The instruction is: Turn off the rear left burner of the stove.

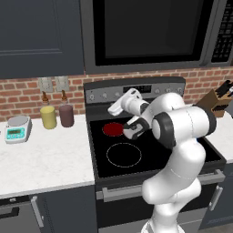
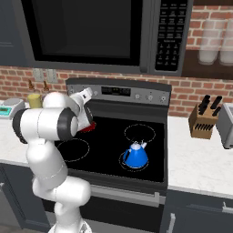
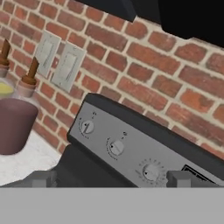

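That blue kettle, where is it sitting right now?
In the right base view, the blue kettle stands on the stove, on its front right ring, nearer the knife block than the arm.

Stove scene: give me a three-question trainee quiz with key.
1. True or false: the rear left burner glows red.
2. What sits on the front right zone of the stove? A) blue kettle B) knife block C) scale
3. Fill in: the gripper hangs over the stove with its jaws ____.

Key: 1 true. 2 A, the blue kettle. 3 open.
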